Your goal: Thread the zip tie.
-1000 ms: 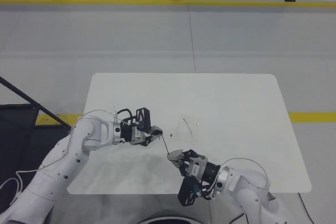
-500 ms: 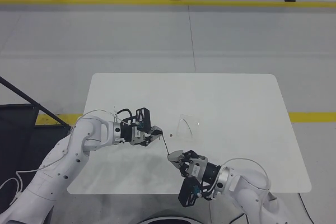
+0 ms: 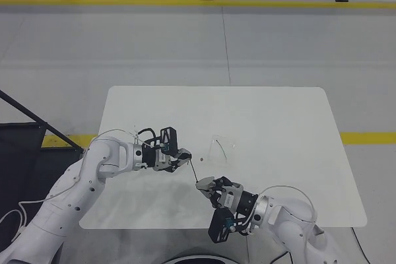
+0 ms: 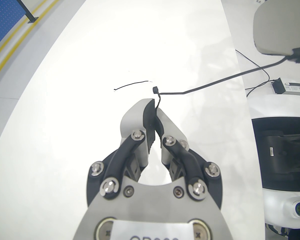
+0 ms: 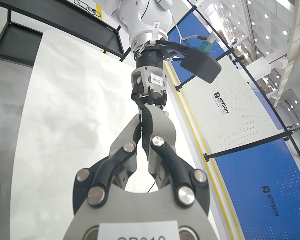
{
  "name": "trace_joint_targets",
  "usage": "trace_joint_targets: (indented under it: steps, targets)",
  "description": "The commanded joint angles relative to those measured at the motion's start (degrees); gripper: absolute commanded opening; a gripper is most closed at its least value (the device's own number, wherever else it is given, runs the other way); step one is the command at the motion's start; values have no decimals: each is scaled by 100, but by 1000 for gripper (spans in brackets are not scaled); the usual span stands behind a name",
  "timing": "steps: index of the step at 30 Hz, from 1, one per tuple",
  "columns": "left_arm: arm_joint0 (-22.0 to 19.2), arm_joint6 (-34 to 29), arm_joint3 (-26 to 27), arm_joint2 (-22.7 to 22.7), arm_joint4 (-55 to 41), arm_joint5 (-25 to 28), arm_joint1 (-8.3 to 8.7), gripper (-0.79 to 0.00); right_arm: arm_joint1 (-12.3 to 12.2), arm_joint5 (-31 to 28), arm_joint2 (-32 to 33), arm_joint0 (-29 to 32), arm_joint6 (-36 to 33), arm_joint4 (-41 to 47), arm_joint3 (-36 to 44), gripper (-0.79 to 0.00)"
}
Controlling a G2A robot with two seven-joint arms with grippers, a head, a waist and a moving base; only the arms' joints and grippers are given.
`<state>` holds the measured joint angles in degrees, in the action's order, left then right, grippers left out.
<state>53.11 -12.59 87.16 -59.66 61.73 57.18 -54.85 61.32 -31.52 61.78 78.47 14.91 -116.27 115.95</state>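
A thin black zip tie (image 3: 195, 170) hangs taut in the air between my two grippers, above the white table (image 3: 284, 132). My left gripper (image 3: 185, 158) is shut on it just behind its small square head (image 4: 155, 90), which sticks out past the fingertips. From the head the strap (image 4: 202, 87) runs off to my right gripper (image 3: 202, 185), which is shut on the tail end. In the right wrist view my right gripper (image 5: 143, 117) has its pads pressed together on the strap, and my left gripper (image 5: 150, 93) faces it closely, tip to tip.
A thin curved strip (image 3: 221, 146) lies on the table just beyond the grippers, seen as a dark line (image 4: 131, 85) in the left wrist view. The table's near edge (image 3: 158, 228) lies close under my right arm. A dark panel (image 3: 13, 165) stands left of the table.
My right gripper has edged very slightly to the left with the tail in it. The left gripper and the head have kept still.
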Motion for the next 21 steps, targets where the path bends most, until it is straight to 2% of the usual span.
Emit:
trace_joint_targets:
  steps: [1,21]
  targets:
    - [0,0,0,0,0,0,0,-785,-3,16,10,13,3,9,3,-785]
    - [0,0,0,0,0,0,0,-785,-28,14,17,31,13,24,15,-785]
